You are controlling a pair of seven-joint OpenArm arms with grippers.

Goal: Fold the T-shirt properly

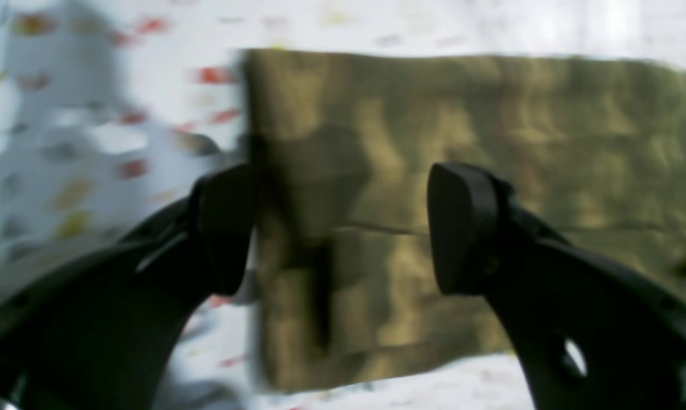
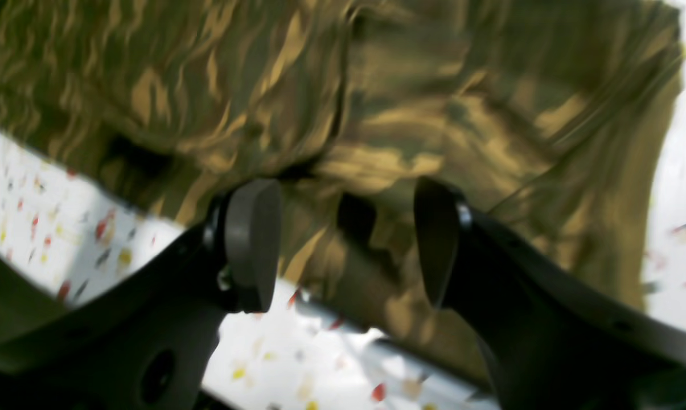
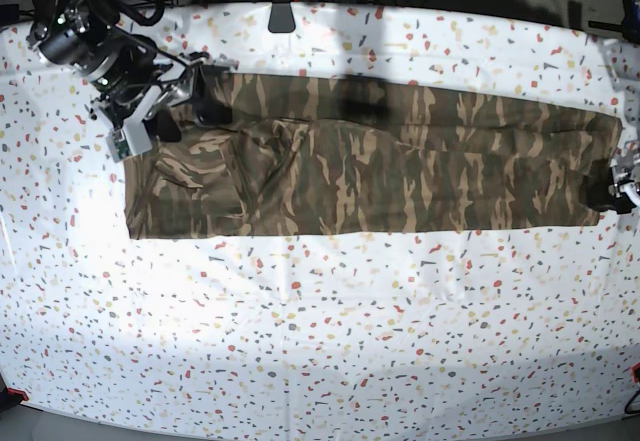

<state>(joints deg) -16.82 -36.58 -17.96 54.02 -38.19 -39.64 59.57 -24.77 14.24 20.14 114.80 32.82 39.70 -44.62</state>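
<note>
Speckled tabletop (image 3: 350, 331) is supporting a folded camouflage shirt (image 3: 390, 176); left pincer (image 1: 340, 228) and right pincer (image 2: 345, 245) are hovering above, both spread open.

The T-shirt (image 3: 370, 176) carries a camouflage pattern of dark brown, olive green and tan, in irregular, elongated patches. The surface beneath the T-shirt, a table (image 3: 350, 331), is white with a scattered speckle pattern. Around the T-shirt, the speckles include red, orange, yellow and dark grey units. The right gripper (image 3: 195, 106), over one end of the T-shirt, is black with light grey areas. The left gripper (image 3: 605, 196), at the opposite end of the T-shirt, is likewise black; its fingers (image 1: 462, 228) are plain black.
</note>
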